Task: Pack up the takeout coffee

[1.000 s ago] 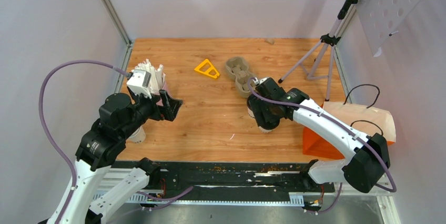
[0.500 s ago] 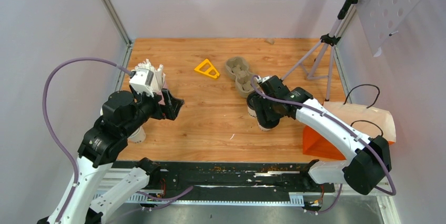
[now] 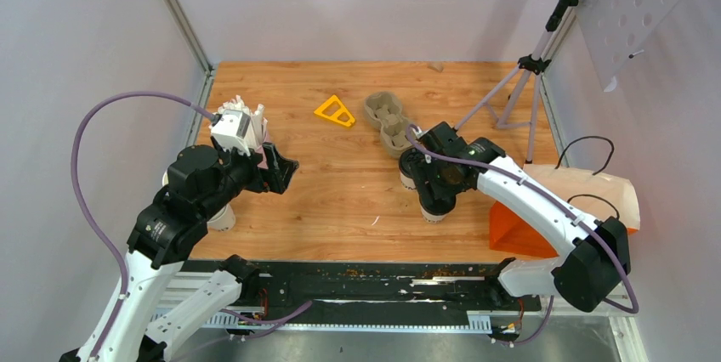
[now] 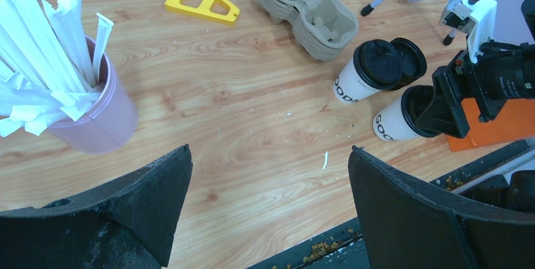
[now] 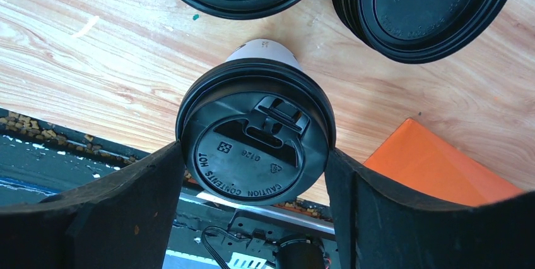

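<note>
Takeout coffee cups (image 4: 363, 79), white paper with round black plastic lids, huddle right of centre beside the grey-brown moulded pulp carrier (image 4: 303, 10). At upper left, a pink plastic tumbler (image 4: 101, 117) holds white wrapped straws (image 4: 38, 48). Two lids are cut off at the top of the right wrist view. The right gripper (image 5: 255, 155) pinches the nearest cup (image 5: 252, 124) by its lid. The left gripper (image 4: 270, 161) gapes wide and grips nothing.

Bright, even, diffuse light — shadows on the table (image 3: 340, 200) soft and faint; a mild sheen on the black lid (image 5: 255, 133), sharply focused.
</note>
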Motion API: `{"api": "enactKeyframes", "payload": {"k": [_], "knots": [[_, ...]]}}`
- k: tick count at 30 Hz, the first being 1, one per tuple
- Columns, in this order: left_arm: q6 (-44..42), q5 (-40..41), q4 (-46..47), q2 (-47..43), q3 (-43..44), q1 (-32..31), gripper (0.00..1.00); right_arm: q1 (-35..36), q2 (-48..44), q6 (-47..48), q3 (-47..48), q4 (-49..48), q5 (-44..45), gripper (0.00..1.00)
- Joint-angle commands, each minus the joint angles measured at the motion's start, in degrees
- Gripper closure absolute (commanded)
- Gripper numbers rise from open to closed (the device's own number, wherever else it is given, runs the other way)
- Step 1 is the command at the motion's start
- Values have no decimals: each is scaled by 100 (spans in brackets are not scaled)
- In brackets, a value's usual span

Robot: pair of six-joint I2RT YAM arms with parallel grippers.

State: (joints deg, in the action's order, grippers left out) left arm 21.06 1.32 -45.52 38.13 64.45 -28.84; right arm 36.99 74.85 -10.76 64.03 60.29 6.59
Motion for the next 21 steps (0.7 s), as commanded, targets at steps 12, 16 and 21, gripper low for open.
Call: {"api": "enactKeyframes", "payload": {"k": [12,16,21], "knots": [[-75,-71,110,50,170,10,0,-57,-122,16,712,426,171,0],[-103,-64,98,49,170,10,0,-57,-272,-2,1301,831,192,0],[-120,-97,113,83,132,10,0,-61,-532,-104,2211,1385,1007,0]]}}
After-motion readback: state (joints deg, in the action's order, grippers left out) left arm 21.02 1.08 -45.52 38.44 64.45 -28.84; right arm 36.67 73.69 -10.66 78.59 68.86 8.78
